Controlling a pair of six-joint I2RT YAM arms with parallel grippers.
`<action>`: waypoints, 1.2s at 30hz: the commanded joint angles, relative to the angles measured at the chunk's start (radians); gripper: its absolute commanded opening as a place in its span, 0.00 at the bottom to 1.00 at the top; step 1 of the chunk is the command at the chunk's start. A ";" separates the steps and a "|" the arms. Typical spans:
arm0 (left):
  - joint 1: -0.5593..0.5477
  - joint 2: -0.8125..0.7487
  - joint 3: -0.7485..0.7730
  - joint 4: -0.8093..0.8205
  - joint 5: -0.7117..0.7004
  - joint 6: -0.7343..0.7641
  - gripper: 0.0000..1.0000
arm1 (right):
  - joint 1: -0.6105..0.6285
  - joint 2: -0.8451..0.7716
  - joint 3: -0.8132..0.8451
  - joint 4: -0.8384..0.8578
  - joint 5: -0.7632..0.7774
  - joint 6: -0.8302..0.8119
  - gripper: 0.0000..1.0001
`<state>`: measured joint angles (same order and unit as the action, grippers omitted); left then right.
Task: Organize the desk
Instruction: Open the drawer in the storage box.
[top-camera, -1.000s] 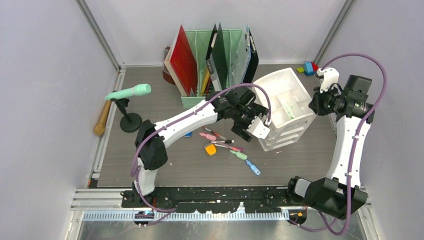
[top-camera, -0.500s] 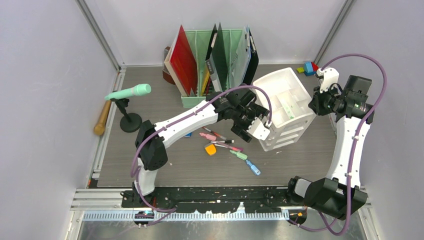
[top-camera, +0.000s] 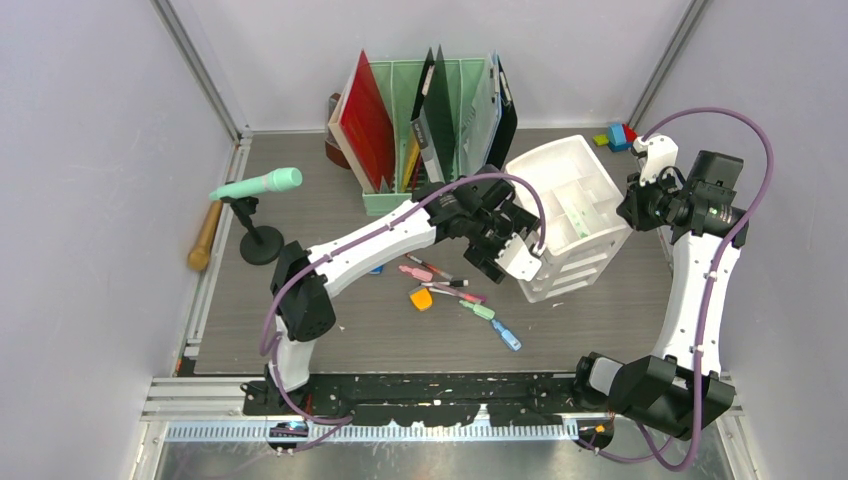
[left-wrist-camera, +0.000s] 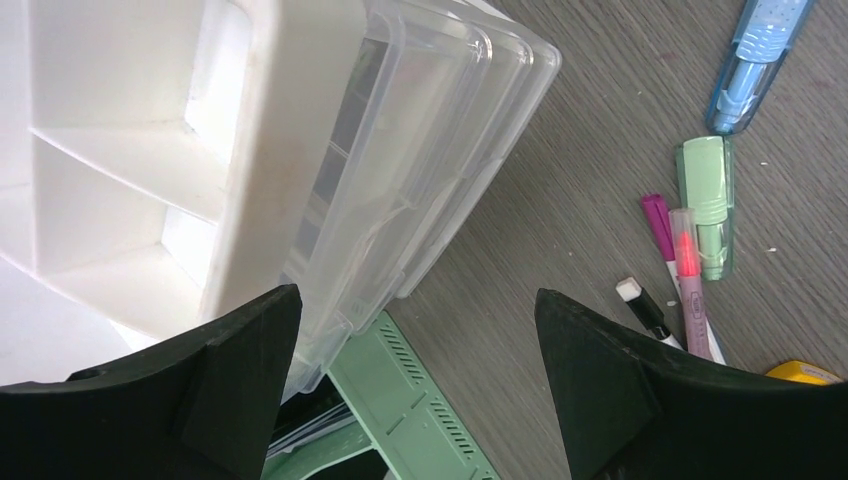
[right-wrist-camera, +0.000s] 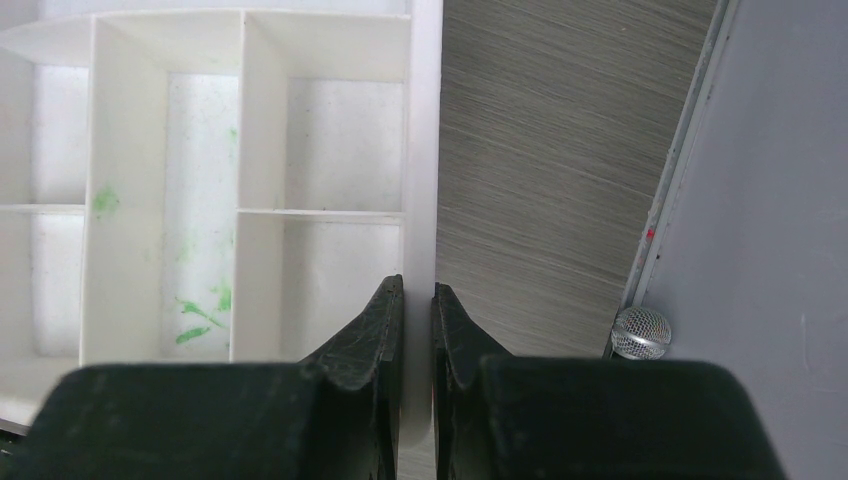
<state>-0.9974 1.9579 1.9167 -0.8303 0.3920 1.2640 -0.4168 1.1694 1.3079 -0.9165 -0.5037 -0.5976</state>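
The desk, grey-brown planks, filled the enclosure floor between pale walls, just ahead of the arm bases. At its back stood a mint-green file rack packed with folders. Right of the rack sat a white drawer unit, skewed to the desk's edges. The right gripper was pinching the rim wall of the unit's top tray. The left gripper hung with jaws spread wide at the unit's near-left corner, holding nothing. A mint-green microphone stood on a stand at the left. Markers lay scattered mid-desk.
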 joint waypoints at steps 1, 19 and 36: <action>-0.010 -0.004 0.052 0.005 -0.003 0.024 0.90 | 0.008 0.025 -0.043 -0.071 -0.001 -0.055 0.00; -0.025 0.085 0.088 -0.043 -0.035 0.215 0.89 | 0.008 0.030 -0.050 -0.077 0.003 -0.067 0.00; -0.041 0.027 0.080 -0.326 -0.149 0.425 0.85 | 0.009 0.075 -0.005 -0.046 0.064 -0.035 0.01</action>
<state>-1.0279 2.0335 2.0136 -1.0046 0.2562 1.6703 -0.4152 1.1919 1.3197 -0.9142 -0.5179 -0.5999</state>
